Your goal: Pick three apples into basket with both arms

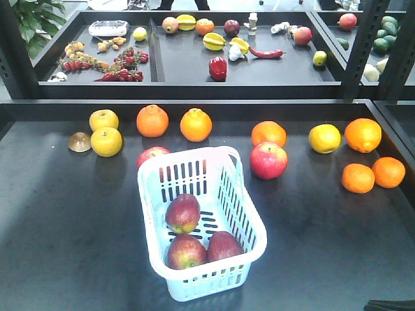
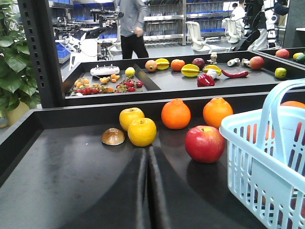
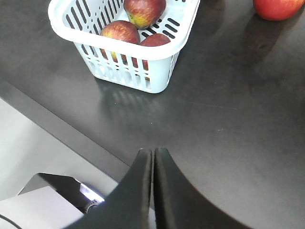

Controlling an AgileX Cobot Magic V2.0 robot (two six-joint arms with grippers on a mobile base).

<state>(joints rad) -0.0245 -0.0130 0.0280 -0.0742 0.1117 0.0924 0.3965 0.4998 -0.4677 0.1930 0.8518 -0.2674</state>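
The pale blue basket [image 1: 241, 194] stands in the middle of the dark table. Inside it lie three dark red apples: one toward the back [image 1: 183, 214] and two side by side at the front [image 1: 186, 251] [image 1: 224, 245]. The right wrist view looks down on the basket [image 3: 128, 71] and these apples [image 3: 119, 31]. My right gripper [image 3: 153, 151] is shut and empty, over the table's front edge, clear of the basket. My left gripper [image 2: 147, 150] is shut and empty, low over the table to the left of the basket [image 2: 267, 157]. Neither gripper shows in the front view.
Two brighter red apples [image 1: 268, 160] [image 1: 153, 154] lie outside the basket. Oranges [image 1: 152, 120], yellow fruits [image 1: 106, 142] and a brown dome [image 1: 80, 142] line the table's back. More oranges [image 1: 358, 177] sit at the right. Trays of mixed produce [image 1: 218, 68] stand behind.
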